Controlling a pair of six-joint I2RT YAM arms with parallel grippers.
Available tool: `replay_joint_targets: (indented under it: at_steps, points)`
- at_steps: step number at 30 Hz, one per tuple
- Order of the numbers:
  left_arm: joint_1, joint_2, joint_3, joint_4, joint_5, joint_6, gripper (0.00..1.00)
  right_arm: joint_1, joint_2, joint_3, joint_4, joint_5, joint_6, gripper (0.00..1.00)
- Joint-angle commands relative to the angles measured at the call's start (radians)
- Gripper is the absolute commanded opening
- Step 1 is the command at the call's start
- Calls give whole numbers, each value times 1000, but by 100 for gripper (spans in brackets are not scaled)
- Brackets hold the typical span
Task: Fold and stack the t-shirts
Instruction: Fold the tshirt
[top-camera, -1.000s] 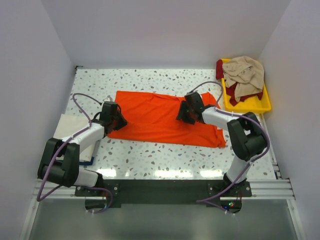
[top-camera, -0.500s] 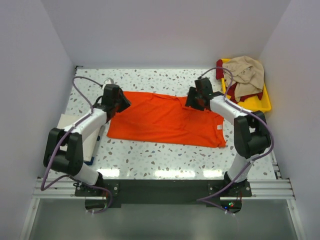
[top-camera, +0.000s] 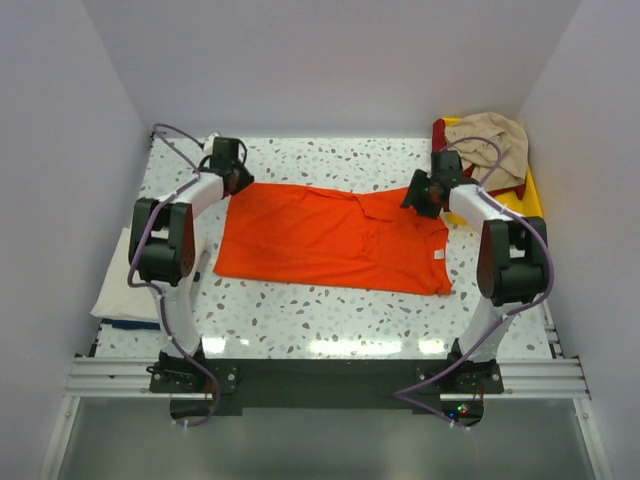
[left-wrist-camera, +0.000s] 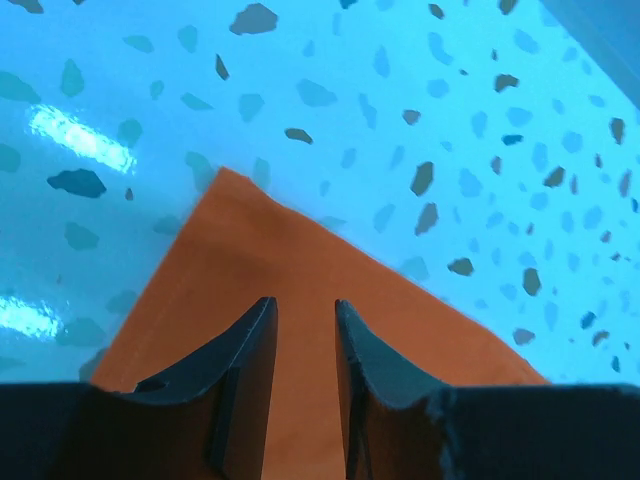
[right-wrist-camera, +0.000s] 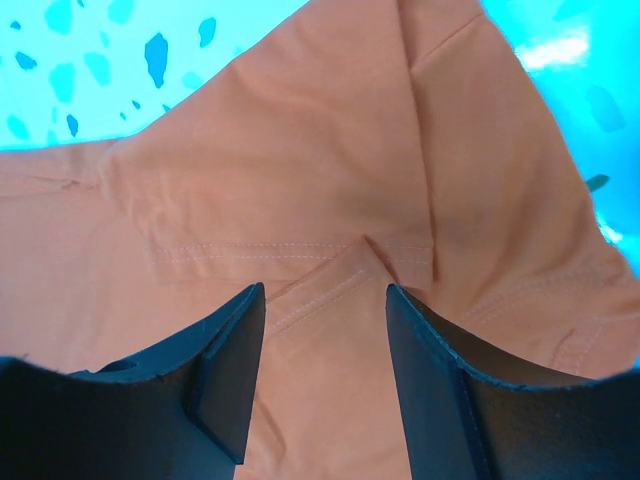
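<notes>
My left jaws gape narrowly, right jaws widely, empty above the orange t-shirt; only overhead shows the yellow tray.

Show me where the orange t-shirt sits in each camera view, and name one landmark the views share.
Top external: the orange t-shirt lies spread flat across the middle of the speckled tabletop.
Left wrist: one corner of it rises from the bottom edge towards the picture's middle.
Right wrist: it covers nearly the whole picture, with a sleeve seam near the centre.
Shared landmark: the speckled tabletop, which shows beyond the shirt's edge in all three views.
</notes>
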Motion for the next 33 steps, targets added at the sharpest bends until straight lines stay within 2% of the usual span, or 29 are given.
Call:
replay_joint_targets:
  at_steps: [1, 4, 11, 30, 33]
  points:
    - [31, 75, 112, -76, -60, 25, 34, 3, 16, 42, 13, -59, -24, 55]
    - [45, 154, 236, -132, -83, 29, 34, 1, 10, 28, 25, -63, -21, 55]
    - [49, 266, 376, -220, -138, 36, 34, 1, 2, -8, 46, -59, -21, 55]
    - [49, 310, 377, -235, -158, 43, 28, -2, 7, -21, 9, 44, -52, 55]
    - [48, 312, 379, -234, -155, 43, 26, -6, 14, -25, 10, 52, -39, 51]
